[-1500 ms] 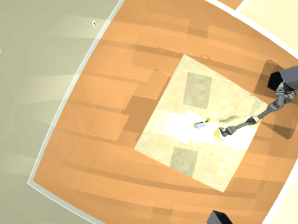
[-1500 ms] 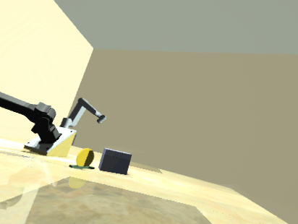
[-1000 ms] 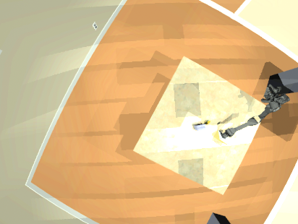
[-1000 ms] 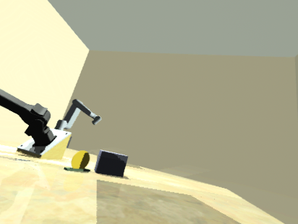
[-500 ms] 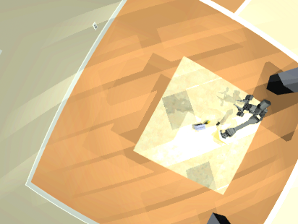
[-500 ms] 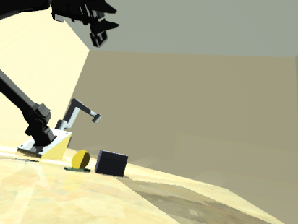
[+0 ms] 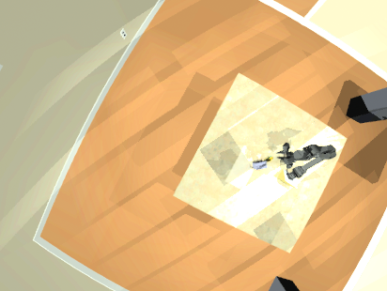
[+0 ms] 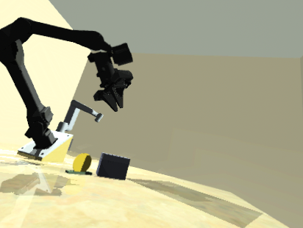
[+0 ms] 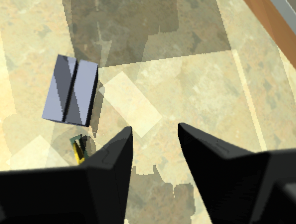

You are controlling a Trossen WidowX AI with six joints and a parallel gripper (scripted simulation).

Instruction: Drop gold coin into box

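Observation:
The gold coin (image 7: 270, 159) (image 8: 82, 162) (image 9: 78, 151) stands on its edge in the dark-green holder (image 8: 88, 173) (image 9: 76, 138). The grey box (image 7: 259, 165) (image 8: 112, 166) (image 9: 86, 87) sits just beyond the holder; its narrow slot (image 9: 71, 92) shows as a dark line along the lid. My gripper (image 7: 279, 157) (image 8: 118, 109) (image 9: 155, 130) is partly open and empty, pointing down, high above the table. In the wrist view, coin and box lie left of the fingers, and the left finger reaches close to the coin's lower end.
The arm's base stands on a white-topped, yellow-sided block (image 8: 58, 152) behind the coin. A small grey and white jointed stand (image 8: 73, 115) shows near it. The table's far edge shows at the upper right of the wrist view. Shadows lie across the table (image 7: 211, 188).

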